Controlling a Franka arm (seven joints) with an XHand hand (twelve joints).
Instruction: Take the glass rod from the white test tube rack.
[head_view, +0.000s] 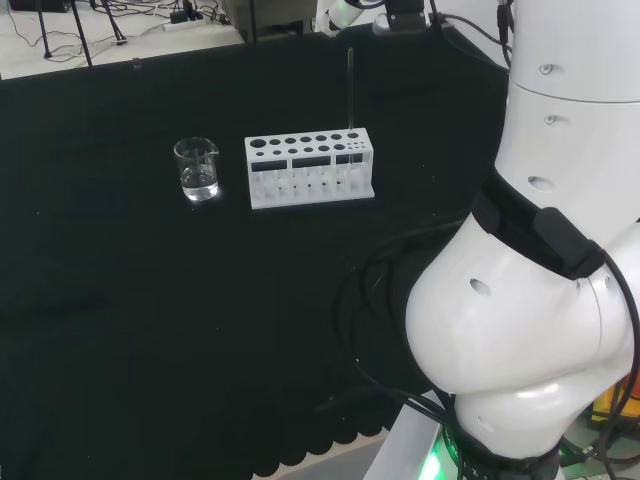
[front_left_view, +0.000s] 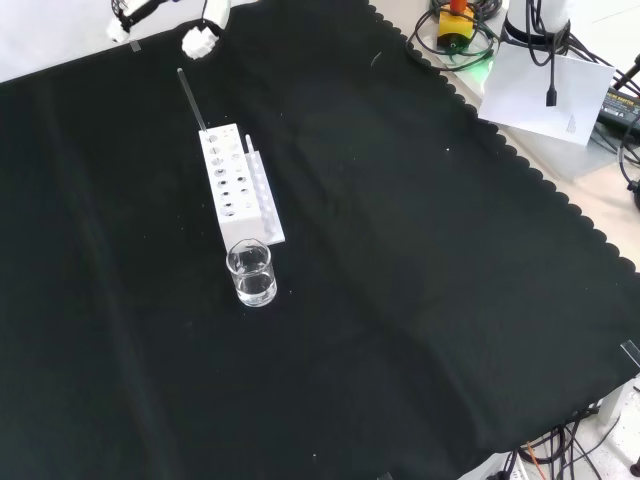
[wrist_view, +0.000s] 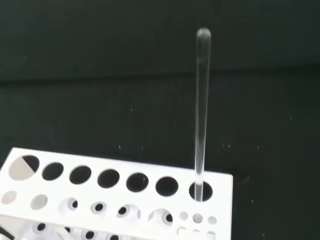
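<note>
Nearest in the front view, a small clear glass beaker (front_left_view: 250, 273) stands just before the white test tube rack (front_left_view: 233, 185). The thin clear glass rod (wrist_view: 202, 112) stands upright in the rack's end hole, untaken. Beyond it, the black and white hand (front_left_view: 200, 38) hovers apart; its fingers are spread. Everything remains.

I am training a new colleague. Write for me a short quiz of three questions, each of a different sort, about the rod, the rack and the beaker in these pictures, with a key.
1. True or false: the glass rod stands upright in an end hole of the white test tube rack.
2. In the head view, the beaker stands: A) left of the rack, B) right of it, C) on it.
3. Fill in: the bench is covered with ___ cloth.

Key: 1 true; 2 A; 3 black.
</note>
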